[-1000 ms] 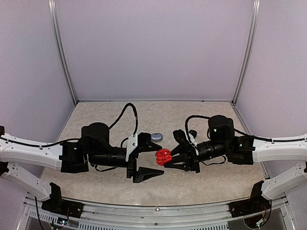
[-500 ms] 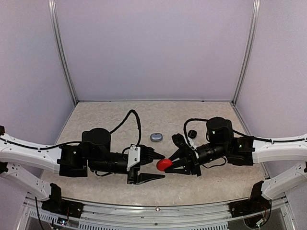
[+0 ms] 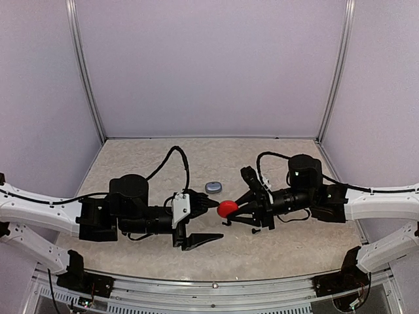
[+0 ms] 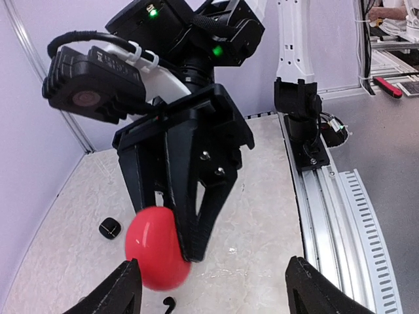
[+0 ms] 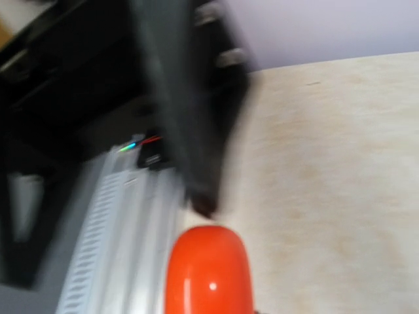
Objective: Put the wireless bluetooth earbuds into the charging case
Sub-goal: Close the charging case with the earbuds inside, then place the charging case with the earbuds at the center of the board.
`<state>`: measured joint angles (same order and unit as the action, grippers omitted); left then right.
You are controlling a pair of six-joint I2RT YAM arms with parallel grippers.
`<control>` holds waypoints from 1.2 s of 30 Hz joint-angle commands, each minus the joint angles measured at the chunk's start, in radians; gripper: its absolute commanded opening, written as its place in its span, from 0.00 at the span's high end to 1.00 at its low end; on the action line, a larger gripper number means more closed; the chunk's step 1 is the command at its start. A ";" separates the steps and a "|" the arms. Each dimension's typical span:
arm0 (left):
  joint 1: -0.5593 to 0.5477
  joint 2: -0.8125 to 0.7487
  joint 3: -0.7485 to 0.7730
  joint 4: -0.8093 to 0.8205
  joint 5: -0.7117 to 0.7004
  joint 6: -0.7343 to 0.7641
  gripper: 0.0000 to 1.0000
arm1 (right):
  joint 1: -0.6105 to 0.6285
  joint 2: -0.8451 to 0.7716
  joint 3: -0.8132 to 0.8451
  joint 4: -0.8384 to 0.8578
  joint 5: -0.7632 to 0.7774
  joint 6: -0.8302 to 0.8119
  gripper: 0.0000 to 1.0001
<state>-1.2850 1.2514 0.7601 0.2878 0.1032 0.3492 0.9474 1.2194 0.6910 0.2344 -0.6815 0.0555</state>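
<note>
My right gripper point(image 3: 237, 210) is shut on a red charging case point(image 3: 227, 209), lid closed, held above the table's middle. The left wrist view shows the same case point(image 4: 154, 247) pinched between the right gripper's black fingers point(image 4: 196, 216). My left gripper point(image 3: 219, 220) stands open and faces it, its upper fingertip right at the case's left side and its lower finger well below. A tiny black stemmed earbud point(image 3: 254, 230) lies on the table under the right gripper and shows again in the left wrist view point(image 4: 169, 303). Another black earbud lies near it. The right wrist view is blurred, with the red case point(image 5: 208, 271) low in it.
A silvery grey case point(image 3: 213, 187) lies closed on the table behind the grippers. A small black case point(image 4: 109, 227) sits on the table beyond the red one. Purple walls enclose the back and both sides, and a metal rail point(image 3: 216, 286) runs along the near edge.
The red case, open a second ago, is closed. My left gripper stayed close to it and narrowed briefly. My right gripper moved the case slightly toward the back.
</note>
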 commanded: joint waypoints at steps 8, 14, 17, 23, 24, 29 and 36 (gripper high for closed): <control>0.189 -0.080 -0.079 0.155 -0.101 -0.320 0.10 | -0.234 0.138 0.103 -0.047 0.177 0.138 1.00; 0.210 -0.080 -0.097 0.187 -0.235 -0.345 0.04 | -0.346 0.409 0.318 -0.157 0.225 0.107 1.00; 0.216 -0.076 -0.095 0.171 -0.268 -0.378 0.01 | -0.350 0.556 0.453 -0.201 0.239 0.083 1.00; 0.216 -0.112 -0.122 0.161 -0.301 -0.397 0.01 | -0.394 0.770 0.647 -0.310 0.232 0.043 1.00; 0.216 -0.119 -0.130 0.162 -0.308 -0.400 0.01 | -0.399 0.795 0.664 -0.326 0.229 0.039 1.00; 0.216 -0.150 -0.158 0.169 -0.324 -0.399 0.01 | -0.413 0.874 0.711 -0.374 0.218 0.017 0.98; 0.214 -0.138 -0.158 0.170 -0.319 -0.397 0.01 | -0.423 0.936 0.749 -0.372 0.192 0.025 0.94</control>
<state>-1.0729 1.1152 0.6075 0.4339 -0.2035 -0.0433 0.5323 2.1258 1.3960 -0.1200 -0.4606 0.0902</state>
